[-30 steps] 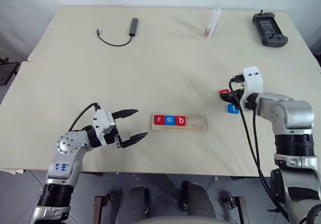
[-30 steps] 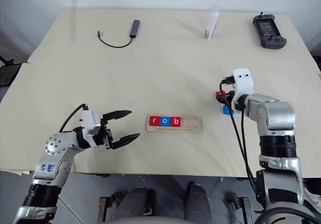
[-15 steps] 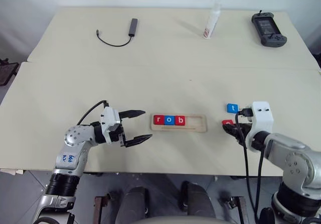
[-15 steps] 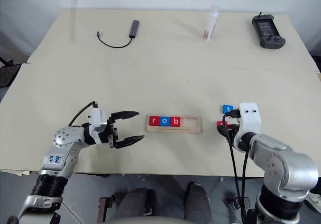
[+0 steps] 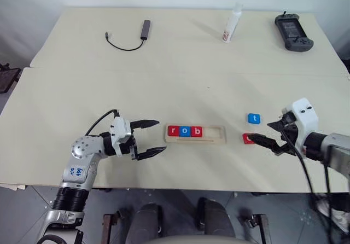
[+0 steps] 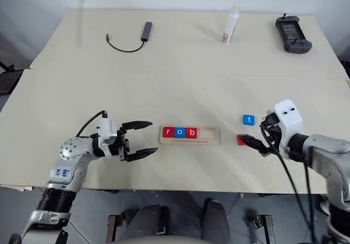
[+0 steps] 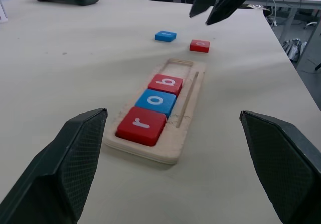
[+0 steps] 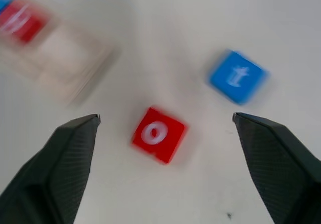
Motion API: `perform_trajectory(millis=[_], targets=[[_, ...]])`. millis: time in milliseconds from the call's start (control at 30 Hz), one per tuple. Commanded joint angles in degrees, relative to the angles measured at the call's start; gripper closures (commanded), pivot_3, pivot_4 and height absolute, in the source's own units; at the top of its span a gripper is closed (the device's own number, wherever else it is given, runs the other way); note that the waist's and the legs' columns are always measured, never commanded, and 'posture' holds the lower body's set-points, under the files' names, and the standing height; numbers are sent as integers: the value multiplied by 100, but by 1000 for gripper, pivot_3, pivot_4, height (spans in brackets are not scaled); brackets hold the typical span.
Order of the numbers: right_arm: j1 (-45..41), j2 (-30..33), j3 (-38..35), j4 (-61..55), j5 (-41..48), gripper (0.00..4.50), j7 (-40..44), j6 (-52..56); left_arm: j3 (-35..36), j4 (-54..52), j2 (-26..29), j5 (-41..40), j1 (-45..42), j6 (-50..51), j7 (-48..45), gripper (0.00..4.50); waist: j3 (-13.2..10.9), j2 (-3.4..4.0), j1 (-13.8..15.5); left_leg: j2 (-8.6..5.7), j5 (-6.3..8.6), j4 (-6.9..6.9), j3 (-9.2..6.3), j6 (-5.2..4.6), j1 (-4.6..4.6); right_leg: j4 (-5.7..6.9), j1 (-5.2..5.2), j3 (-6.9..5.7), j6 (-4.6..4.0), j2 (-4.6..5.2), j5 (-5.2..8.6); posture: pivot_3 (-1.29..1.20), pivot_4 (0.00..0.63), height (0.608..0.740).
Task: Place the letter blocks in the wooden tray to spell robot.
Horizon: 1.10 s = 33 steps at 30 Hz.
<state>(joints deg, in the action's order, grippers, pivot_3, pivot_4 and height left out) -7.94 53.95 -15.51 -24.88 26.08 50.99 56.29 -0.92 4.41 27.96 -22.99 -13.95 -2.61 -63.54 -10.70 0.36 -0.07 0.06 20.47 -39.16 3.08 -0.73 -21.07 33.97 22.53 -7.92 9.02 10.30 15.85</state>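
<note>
The wooden tray [image 5: 195,133] lies on the table [image 5: 164,80] with three letter blocks in its slot: a red r [image 7: 141,125], a blue o [image 7: 155,102] and a red b [image 7: 165,84]. They sit side by side at the end nearest the left gripper [image 5: 150,140]. The other end of the slot is empty, with room for two more.

The left gripper is held in the air just off the r end of the tray. Its two black fingers are spread wide and hold nothing. The tray lies straight ahead of them, past the tips.

The right gripper [image 8: 165,128] is on the far side of the tray. Its fingers are wide apart too, and they hold nothing. The red o block [image 8: 158,134] lies flat on the table in front of the fingers, about midway between them. It looks like it is not touched, though that view is blurry. The blue t block [image 8: 236,77] lies near it, further out and closer to one finger. Both blocks are apart from the tray.

I think the step now is getting the second o. The word reads "rob" so far, so o comes next and t comes last.

The next move needs the right gripper to go down over the red o, close on its sides and lift it. Then it must set it in the slot just beside the b. It should leave the t alone for now.
</note>
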Motion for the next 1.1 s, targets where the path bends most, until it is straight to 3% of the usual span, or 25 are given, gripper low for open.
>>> perform_trajectory(millis=[33, 167, 333, 433, 667, 833, 1100], targets=[[-13, 472, 634, 1079, -630, 48, 1399, -2476, 103, -384, 95, -84, 146, -53, -33, 0, -1, -2, -12, 0, 0, -2, 3, 0, 1, -1, -1, 2, 3, 0, -2, 0, 150, 740], [-842, 382, 1481, 2908, -1270, 48, 2147, -4232, 126, -625, 153, -100, 288, -56, -44, 0, -4, -6, -22, 2, -1, -8, 15, -2, 10, -2, -6, 11, 11, 0, -7, 0, 150, 740], [-1570, 163, 2027, 4043, -1689, 48, 2436, -4848, 131, -888, 197, -131, 420, -61, -56, 0, -3, -7, -11, 5, -3, -10, 11, -5, 5, -3, -5, 7, 10, 2, -8, 0, 150, 740], [-1829, -16, 2144, 4343, -1774, 662, 2499, -5017, 148, -983, 230, -141, 492, -26, -57, 0, -3, -8, -8, 5, -3, -15, 10, -5, 3, -4, -7, 5, 8, 1, -11, 0, 150, 740], [-1936, -146, 2158, 4352, -1732, 2979, 2716, -5102, 222, -1113, 269, -137, 595, 24, 90, 0, -3, -8, -10, 9, -3, -20, 10, -4, 6, -1, -8, 6, 5, 0, -13, 0, 150, 740], [-2184, -180, 2119, 3751, -1406, 3051, 3016, -4800, 262, -1178, 319, -155, 674, 52, 122, 0, -3, -6, -12, 10, -3, -24, 10, -4, 2, 0, -6, 6, 5, 0, -13, 0, 150, 740], [-3000, -672, 2971, 2638, -1664, 3051, 2759, -3188, 271, -1275, 283, -113, 718, 129, 244, 0, -4, -4, -3, 11, -2, -30, 0, -3, -4, 1, -5, 2, 3, -1, -15, 0, 150, 740]])
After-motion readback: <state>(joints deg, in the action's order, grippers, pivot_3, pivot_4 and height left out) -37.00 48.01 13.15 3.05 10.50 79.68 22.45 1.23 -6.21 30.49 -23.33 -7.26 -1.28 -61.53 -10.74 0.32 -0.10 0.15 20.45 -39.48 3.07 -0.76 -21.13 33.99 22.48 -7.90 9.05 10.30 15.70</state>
